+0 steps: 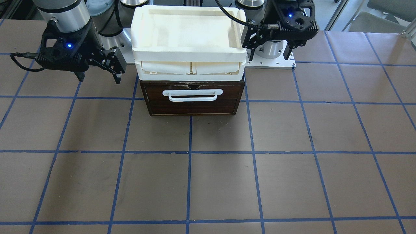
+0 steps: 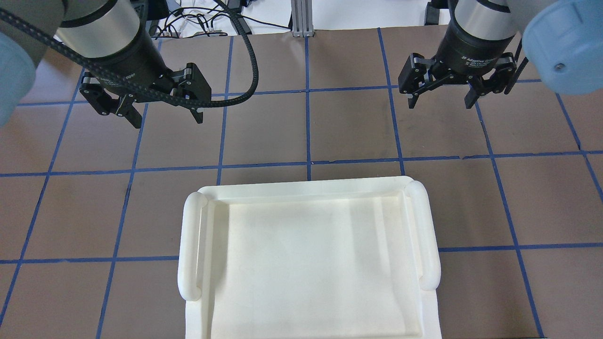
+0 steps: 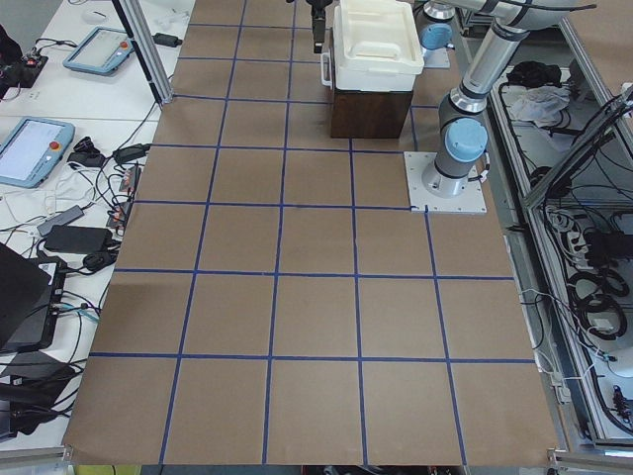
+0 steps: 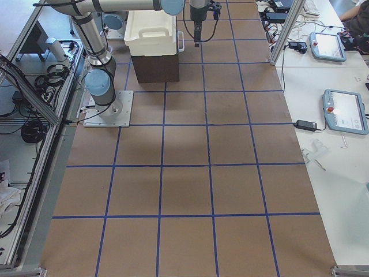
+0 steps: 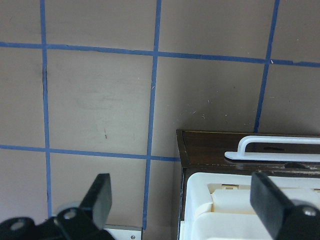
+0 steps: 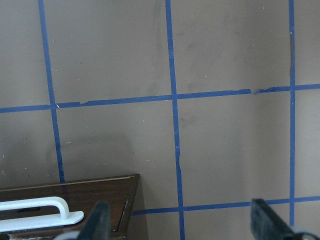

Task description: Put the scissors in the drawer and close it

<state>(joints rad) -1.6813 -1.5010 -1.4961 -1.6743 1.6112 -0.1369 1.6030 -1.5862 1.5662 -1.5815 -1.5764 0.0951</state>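
The drawer is shut, its dark brown front flush with the case and its white bar handle facing the table. It also shows in the left wrist view and the right wrist view. The scissors are in no view. My left gripper is open and empty, hovering beside the drawer unit's left side. My right gripper is open and empty beside its right side. Neither touches anything.
A cream-white plastic tray unit sits on top of the drawer case and hides it from overhead. The brown table has a blue tape grid. The left arm's base plate is beside the case.
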